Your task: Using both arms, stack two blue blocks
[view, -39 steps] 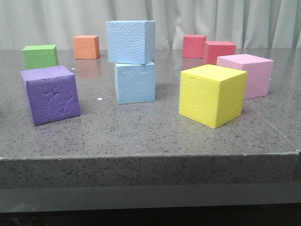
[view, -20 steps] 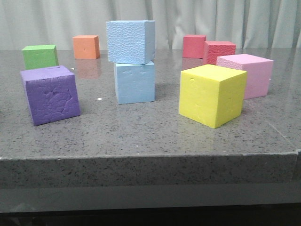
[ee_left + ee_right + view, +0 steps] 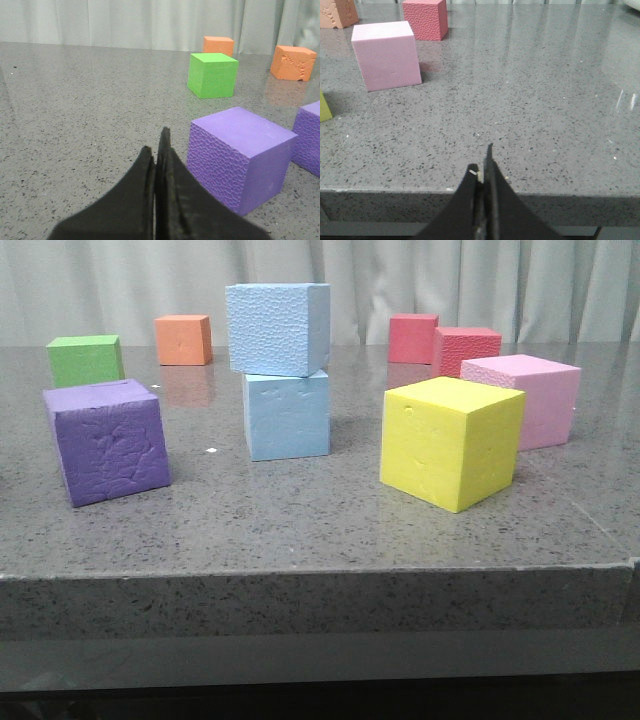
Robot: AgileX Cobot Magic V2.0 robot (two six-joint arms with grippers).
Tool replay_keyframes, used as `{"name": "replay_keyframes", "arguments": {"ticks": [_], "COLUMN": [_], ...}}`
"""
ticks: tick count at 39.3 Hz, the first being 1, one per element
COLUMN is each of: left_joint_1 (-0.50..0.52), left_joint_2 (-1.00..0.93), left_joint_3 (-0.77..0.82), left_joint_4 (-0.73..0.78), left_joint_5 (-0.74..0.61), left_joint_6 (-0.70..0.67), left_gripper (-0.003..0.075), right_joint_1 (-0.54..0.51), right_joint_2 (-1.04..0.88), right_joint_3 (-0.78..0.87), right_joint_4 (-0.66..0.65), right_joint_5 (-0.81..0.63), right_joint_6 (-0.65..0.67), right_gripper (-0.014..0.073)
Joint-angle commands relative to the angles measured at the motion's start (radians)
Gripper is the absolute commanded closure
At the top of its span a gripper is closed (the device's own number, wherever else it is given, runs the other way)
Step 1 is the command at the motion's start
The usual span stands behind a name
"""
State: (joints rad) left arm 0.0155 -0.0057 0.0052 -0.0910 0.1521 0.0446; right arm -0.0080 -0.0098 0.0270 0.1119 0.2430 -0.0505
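On the grey speckled counter (image 3: 300, 515), in the front view, the pebbly blue block (image 3: 277, 328) sat on top of the smoother blue block (image 3: 288, 416), turned a little so its corners overhung. Taking that stack as the landmark: a purple cube (image 3: 108, 441) stood to its left and nearer the camera, a green cube (image 3: 86, 359) farther left and back, an orange cube (image 3: 184, 339) behind and left. A yellow cube (image 3: 451, 441) stood to the right of the stack and nearer, a pink cube (image 3: 530, 398) beyond it, and two red cubes (image 3: 413, 338) (image 3: 466, 349) behind and right. No arm showed in this view.

From the left wrist view, the left gripper (image 3: 161, 150) hung low over the counter with its jaws pressed together, holding nothing. A purple cube with a pebbly face (image 3: 239, 157) stood just beside it, the green cube (image 3: 212, 74) farther on.

From the right wrist view, the right gripper (image 3: 483, 167) had its jaws closed on nothing, near the counter's front edge. The pink cube (image 3: 386, 55) stood well apart from it.
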Motion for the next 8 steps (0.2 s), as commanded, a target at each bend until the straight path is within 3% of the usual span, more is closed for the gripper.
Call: {"name": "replay_keyframes", "arguments": {"ticks": [1, 8], "left_joint_1": [0.003, 0.003], "left_joint_2": [-0.017, -0.017], "left_joint_3": [0.004, 0.004], "left_joint_4": [-0.003, -0.003], "left_joint_5": [-0.081, -0.081], "left_joint_6": [-0.003, -0.003], "left_gripper": [0.0741, 0.0741], "right_joint_1": [-0.004, -0.004], "right_joint_2": [-0.019, -0.019], "right_joint_3": [-0.005, -0.005], "right_joint_4": [0.008, 0.008], "right_joint_5": [-0.071, -0.071], "right_joint_6": [-0.011, -0.011], "right_gripper": [0.0662, 0.0662]}}
